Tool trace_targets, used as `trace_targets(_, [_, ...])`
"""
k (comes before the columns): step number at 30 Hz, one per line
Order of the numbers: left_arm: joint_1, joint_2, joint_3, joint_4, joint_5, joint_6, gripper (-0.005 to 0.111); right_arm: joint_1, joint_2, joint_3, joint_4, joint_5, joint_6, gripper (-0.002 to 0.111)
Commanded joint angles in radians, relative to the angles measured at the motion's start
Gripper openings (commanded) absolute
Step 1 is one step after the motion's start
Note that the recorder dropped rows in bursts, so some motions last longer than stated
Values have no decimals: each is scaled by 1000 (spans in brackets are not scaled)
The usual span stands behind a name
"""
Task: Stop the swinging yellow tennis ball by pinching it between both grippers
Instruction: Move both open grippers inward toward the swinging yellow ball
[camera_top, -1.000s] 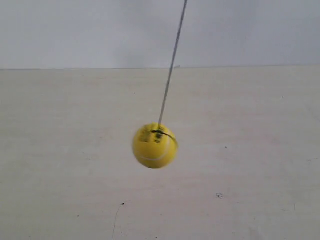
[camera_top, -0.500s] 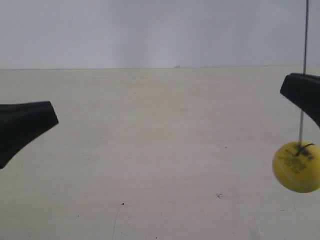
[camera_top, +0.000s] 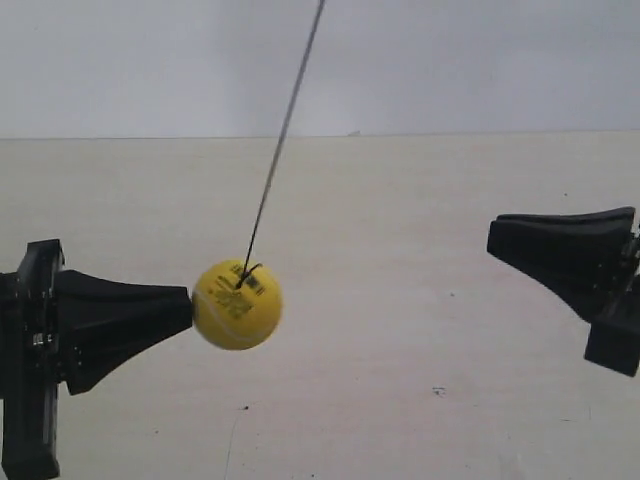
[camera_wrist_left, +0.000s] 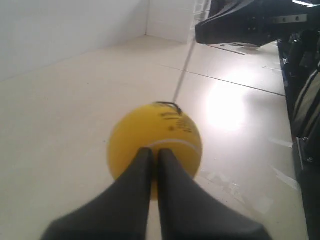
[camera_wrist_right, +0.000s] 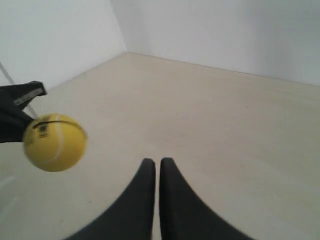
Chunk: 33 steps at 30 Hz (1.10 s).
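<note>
The yellow tennis ball (camera_top: 237, 304) hangs on a thin string (camera_top: 281, 138) that slants up to the right. My left gripper (camera_top: 188, 308) is the black cone at the exterior view's left, and its blunt tip meets the ball's side. In the left wrist view its shut fingers (camera_wrist_left: 155, 151) rest against the ball (camera_wrist_left: 167, 127). My right gripper (camera_top: 492, 236) is at the exterior view's right, well apart from the ball. In the right wrist view it is shut (camera_wrist_right: 157, 161), and the ball (camera_wrist_right: 54, 142) hangs off to one side.
A pale beige tabletop (camera_top: 400, 400) runs beneath, with a white wall (camera_top: 450, 60) behind it. The right arm's black frame (camera_wrist_left: 250, 22) shows in the left wrist view beyond the ball. The left gripper's tip (camera_wrist_right: 20, 107) shows behind the ball in the right wrist view.
The ball has swung from the exterior view's right edge across to the left. Both grippers have moved inward, and the left one now touches the ball.
</note>
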Motion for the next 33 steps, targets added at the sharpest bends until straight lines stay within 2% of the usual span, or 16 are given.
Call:
trace_targets(1, [-44,7,-6,-15,-15,30,5,77,67,-6,-13,-71,-62,0])
trace_targets(5, [-75,7,-6,-15,-15,32,5,190,126,-6,-13,-66,-145,0])
trace_targets(10, [-78,7,-6,-21,-15,32,5,260,148,-6,10,83,-169,0])
trace_targets(30, [-78,7,-6,-14,-15,32,5,271,148,-6,39,88,-190,0])
trace_targets(33, [-118,7,-6,-34,-15,32,5,271,148,-6,63,81,-193,0])
